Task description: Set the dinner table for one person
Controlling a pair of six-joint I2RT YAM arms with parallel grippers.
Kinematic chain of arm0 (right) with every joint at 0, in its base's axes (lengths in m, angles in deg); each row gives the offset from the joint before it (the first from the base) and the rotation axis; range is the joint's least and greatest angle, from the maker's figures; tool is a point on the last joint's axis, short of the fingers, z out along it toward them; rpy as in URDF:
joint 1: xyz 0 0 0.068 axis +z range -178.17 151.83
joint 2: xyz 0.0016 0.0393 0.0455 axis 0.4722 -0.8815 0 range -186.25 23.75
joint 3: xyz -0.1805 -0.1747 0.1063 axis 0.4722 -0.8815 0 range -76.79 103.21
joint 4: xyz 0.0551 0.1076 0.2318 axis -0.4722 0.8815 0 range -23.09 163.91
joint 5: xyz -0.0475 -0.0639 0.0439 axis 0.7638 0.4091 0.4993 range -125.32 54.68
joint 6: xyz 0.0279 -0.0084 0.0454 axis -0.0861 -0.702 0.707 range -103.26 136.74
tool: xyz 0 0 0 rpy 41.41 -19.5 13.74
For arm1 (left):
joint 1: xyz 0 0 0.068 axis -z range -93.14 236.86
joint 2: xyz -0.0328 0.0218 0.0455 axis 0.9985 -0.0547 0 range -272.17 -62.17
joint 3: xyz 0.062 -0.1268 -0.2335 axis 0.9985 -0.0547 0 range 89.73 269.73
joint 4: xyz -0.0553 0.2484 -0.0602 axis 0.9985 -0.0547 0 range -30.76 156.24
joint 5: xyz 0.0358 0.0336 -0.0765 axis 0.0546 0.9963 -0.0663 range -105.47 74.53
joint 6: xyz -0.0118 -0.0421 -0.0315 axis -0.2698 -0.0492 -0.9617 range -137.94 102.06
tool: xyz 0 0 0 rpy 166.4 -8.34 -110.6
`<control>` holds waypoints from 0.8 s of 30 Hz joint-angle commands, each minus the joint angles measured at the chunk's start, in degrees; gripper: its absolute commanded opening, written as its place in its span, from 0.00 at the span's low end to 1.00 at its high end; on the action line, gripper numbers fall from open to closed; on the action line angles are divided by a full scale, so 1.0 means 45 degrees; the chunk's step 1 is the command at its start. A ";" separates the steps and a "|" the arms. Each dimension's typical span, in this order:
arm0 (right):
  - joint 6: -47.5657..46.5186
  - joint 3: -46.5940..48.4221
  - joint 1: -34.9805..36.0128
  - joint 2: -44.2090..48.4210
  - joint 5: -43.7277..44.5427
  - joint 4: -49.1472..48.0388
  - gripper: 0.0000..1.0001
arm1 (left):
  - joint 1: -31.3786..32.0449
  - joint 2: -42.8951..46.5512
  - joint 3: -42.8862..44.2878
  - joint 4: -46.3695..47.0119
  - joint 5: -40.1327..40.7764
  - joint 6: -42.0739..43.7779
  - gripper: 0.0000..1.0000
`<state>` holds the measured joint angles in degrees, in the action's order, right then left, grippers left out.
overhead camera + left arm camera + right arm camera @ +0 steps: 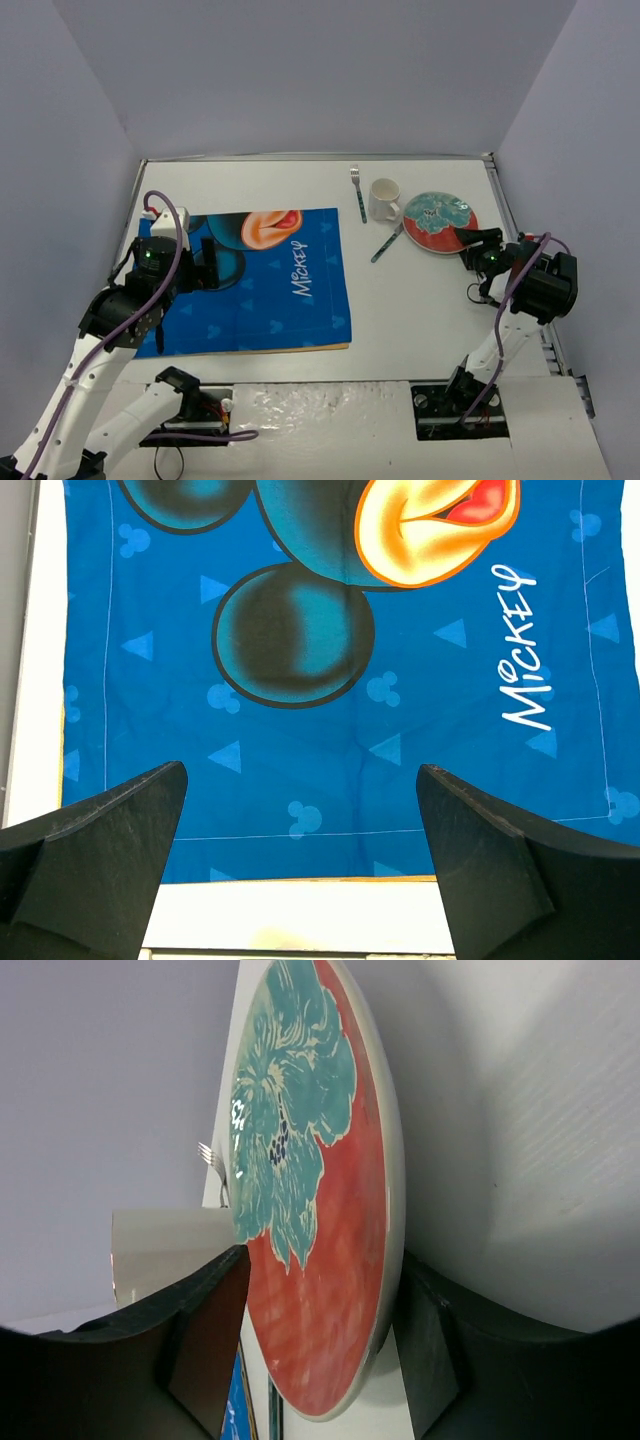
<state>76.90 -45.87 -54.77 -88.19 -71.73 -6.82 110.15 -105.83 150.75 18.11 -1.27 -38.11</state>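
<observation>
My left tool (300, 775) hangs wide over the placemat (160, 680). My right tool (320, 1355) straddles the plate (320, 1210) rim near the tabletop (420, 300)'s right edge; I cannot tell if it grips.

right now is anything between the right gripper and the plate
Nothing visible stands between them. The fingers of the right gripper flank the near rim of the plate. The mug and knife lie on the plate's other side, out of that path.

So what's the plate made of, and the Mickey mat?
The plate looks like glazed ceramic: shiny highlights on its painted flower and a thick pale rim. The mat looks like soft printed cloth: matte, with a stitched line near its edges.
</observation>
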 commanded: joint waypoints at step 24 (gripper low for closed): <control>0.0035 0.1651 -0.0535 0.7995 0.1392 0.6263 0.00 | 0.0001 -0.0176 0.0941 0.0410 0.0040 0.0301 0.97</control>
<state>74.71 -46.60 -56.51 -61.94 -63.77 25.01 110.15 -105.86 151.33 18.02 -1.00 -37.83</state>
